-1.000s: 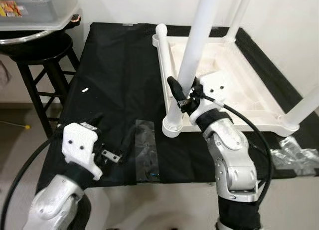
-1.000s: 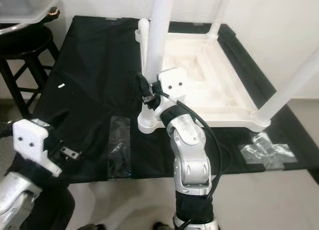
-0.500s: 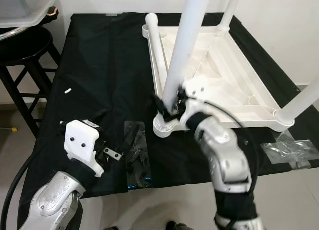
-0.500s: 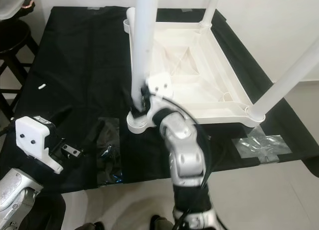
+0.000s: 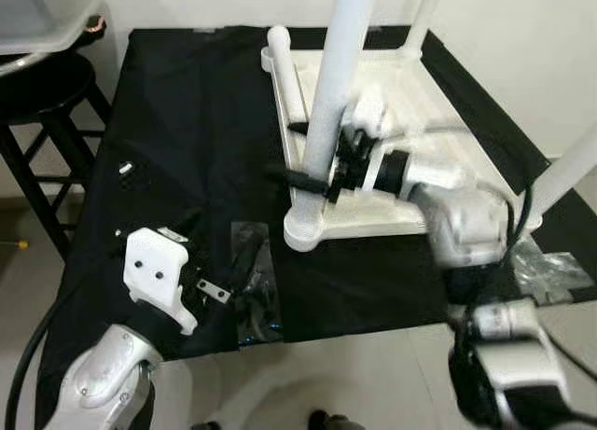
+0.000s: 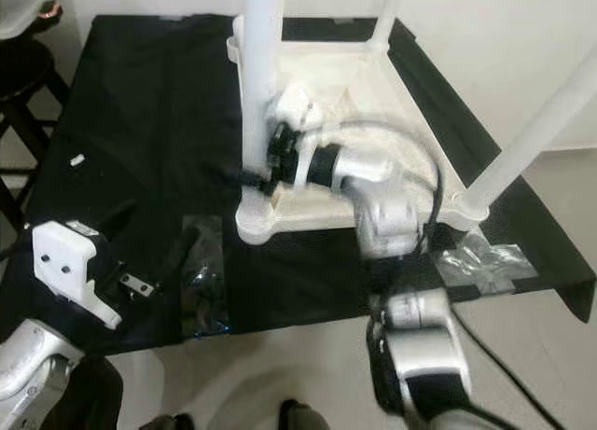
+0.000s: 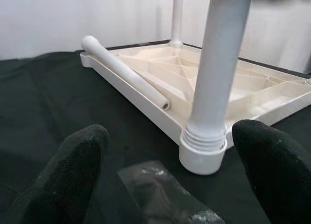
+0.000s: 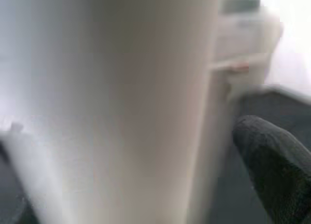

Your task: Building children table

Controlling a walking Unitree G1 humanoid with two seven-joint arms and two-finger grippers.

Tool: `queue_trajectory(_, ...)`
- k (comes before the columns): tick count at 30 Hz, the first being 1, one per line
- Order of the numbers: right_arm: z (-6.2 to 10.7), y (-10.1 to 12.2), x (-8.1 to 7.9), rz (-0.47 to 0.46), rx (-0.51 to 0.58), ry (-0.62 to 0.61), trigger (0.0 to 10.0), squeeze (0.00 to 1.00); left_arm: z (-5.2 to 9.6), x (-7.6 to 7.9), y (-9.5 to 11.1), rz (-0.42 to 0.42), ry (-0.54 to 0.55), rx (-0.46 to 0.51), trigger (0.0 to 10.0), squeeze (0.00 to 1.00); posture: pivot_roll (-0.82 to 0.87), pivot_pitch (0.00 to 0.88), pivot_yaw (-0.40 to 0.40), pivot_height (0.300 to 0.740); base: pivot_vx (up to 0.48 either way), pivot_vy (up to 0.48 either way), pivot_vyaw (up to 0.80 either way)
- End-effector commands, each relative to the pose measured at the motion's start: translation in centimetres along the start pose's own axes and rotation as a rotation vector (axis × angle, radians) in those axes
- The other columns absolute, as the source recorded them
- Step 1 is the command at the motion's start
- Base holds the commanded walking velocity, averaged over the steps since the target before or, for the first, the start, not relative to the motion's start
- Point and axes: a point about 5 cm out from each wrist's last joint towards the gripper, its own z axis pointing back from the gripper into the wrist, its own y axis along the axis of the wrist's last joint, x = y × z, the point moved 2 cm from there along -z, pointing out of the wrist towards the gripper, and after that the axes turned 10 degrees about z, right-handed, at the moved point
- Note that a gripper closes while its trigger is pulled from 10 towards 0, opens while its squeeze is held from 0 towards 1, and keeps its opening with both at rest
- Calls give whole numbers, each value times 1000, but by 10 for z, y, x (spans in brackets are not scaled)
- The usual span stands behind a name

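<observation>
Since the earlier frame the right arm had swung from below the tabletop round to its 3 o'clock side, reaching across the tray. The right end effector [image 5: 312, 164] sat at the near upright leg [image 5: 334, 94], its black fingers [image 8: 269, 173] spread either side of the white tube without clenching it. The upturned children's table [image 5: 438, 183] lay on the black-covered bench [image 5: 187, 122], its near corner socket [image 5: 312, 227] at 6 o'clock of that leg. A loose leg [image 7: 124, 71] lay along the tabletop's left edge. The left end effector [image 7: 170, 185] hovered released at 8 o'clock, above a clear plastic bag [image 5: 254, 285].
</observation>
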Motion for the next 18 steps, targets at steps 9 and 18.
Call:
queue_trajectory(9, 9, -8, -8, -112, 70, 261, 1137, 0, 5, 5, 3, 1, -3, 1, 10000, 0, 97, 243, -126, 740, 0, 0, 0)
queue_trajectory(18, 17, -13, -10, -146, 47, 371, 0, 0, 5, 5, 3, 1, -3, -2, 10000, 0, 95, 239, -122, 740, 0, 0, 0)
